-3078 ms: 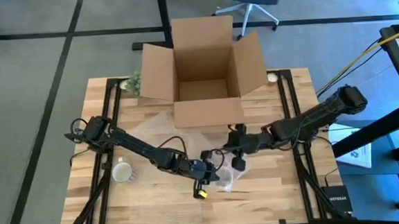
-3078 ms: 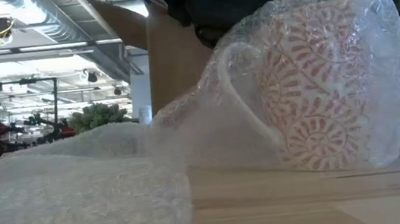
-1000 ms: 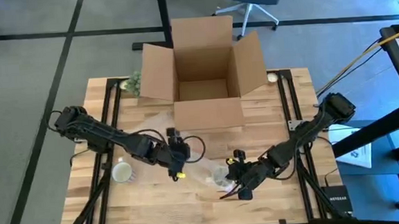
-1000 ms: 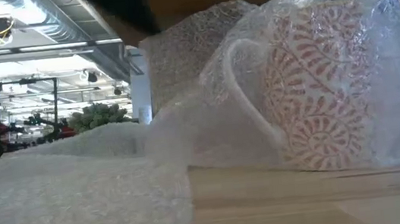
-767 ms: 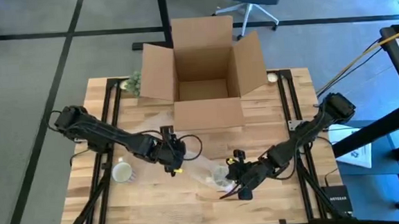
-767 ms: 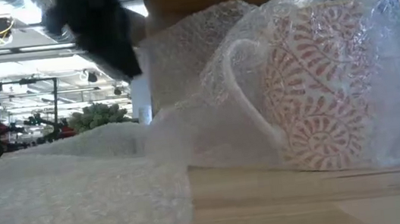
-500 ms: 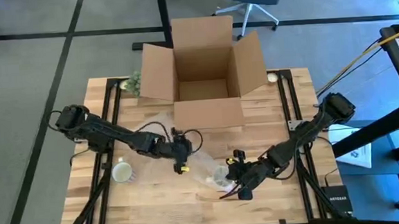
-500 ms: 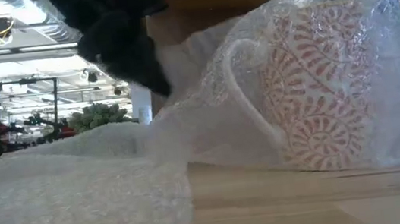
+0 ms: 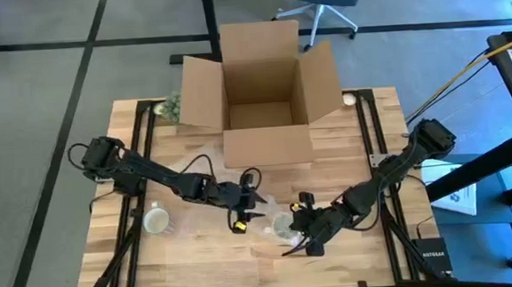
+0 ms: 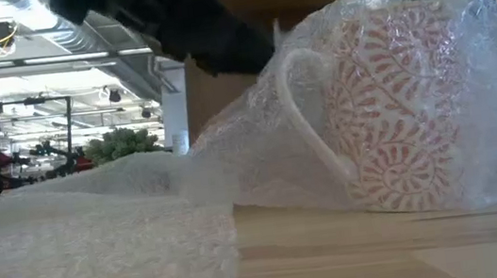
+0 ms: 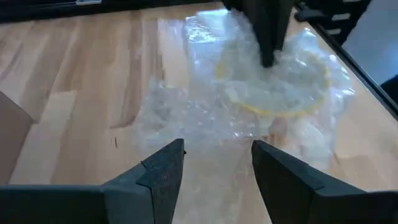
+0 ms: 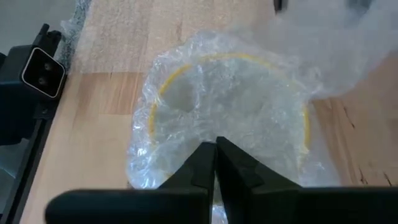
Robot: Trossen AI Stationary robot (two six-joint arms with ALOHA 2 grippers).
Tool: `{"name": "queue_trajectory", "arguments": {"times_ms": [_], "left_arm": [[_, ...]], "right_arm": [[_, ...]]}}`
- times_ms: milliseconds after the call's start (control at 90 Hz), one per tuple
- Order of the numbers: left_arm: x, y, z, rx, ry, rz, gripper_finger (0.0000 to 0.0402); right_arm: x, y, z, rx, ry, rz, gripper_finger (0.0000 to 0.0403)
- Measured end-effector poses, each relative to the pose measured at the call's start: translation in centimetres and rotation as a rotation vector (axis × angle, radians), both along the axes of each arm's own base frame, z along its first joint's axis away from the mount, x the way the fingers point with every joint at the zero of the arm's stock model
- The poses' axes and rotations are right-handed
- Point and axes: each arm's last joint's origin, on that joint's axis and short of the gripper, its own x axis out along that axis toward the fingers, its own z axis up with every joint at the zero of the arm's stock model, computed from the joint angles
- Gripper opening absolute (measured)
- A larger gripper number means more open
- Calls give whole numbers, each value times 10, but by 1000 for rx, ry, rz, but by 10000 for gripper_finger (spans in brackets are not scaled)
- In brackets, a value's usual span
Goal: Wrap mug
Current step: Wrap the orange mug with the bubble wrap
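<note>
A mug (image 10: 405, 101) with a red leaf pattern and a yellow rim (image 12: 186, 65) stands on the table under clear bubble wrap (image 11: 205, 115). More of the wrap (image 10: 90, 244) lies spread toward the table's left. My right gripper (image 9: 301, 226) is shut on the wrap over the mug's mouth. My left gripper (image 11: 217, 165) stands open just left of the mug (image 9: 280, 224), over the loose wrap. My right gripper has its two shut fingers on the bubble wrap, where it covers the mug's mouth inside the rim. It comes slanting down from the table's near right. The mug stands on its base. Whether my left gripper touches the wrap, I cannot tell.
An open cardboard box (image 9: 261, 81) stands at the table's far middle. A second, pale mug (image 9: 157, 221) sits at the near left. Something green (image 9: 172, 104) lies left of the box. Bare wood lies along the near edge.
My left gripper has gone toward the table's right edge, up to the mug. The flap of bubble wrap that stood up behind the mug's handle has come down against the mug. My right gripper and the mug have kept still.
</note>
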Motion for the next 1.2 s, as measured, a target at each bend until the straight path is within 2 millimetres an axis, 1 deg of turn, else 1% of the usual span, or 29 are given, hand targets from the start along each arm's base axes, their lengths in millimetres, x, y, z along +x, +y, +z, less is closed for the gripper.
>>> {"name": "queue_trajectory", "arguments": {"times_ms": [111, 300, 456, 511, 633, 689, 789, 911, 1000, 1100, 1200], "left_arm": [[4, -7, -1, -18, -6, -5, 175], [10, -24, 12, -33, -53, -45, 175], [13, -32, 19, -45, -102, -65, 175], [16, -33, 18, -47, -124, -69, 175], [24, -37, 4, -48, -98, -90, 175], [30, -41, 3, -52, -96, -93, 175], [39, -47, 10, -24, -75, -86, 173], [46, -50, 14, 4, 54, -63, 164], [49, -52, 26, 10, 111, -35, 156], [53, -53, 42, 41, 118, -6, 148], [56, -50, 49, 70, 104, -14, 138]], "right_arm": [[0, 0, 0, 0, -1, 0, 0], [0, 0, 0, -1, -1, -1, 0], [0, -1, 0, -15, -10, -15, 0], [0, -1, 0, -17, -10, -16, 0], [0, -1, 0, -17, -10, -16, 0], [0, -1, 0, -17, -10, -17, 0], [0, -1, 0, -17, -10, -17, 0], [0, -1, 0, -17, -10, -16, 0], [0, -1, 0, -17, -10, -16, 0], [0, -1, 0, -17, -10, -16, 0], [0, -1, 0, -17, -10, -16, 0]]}}
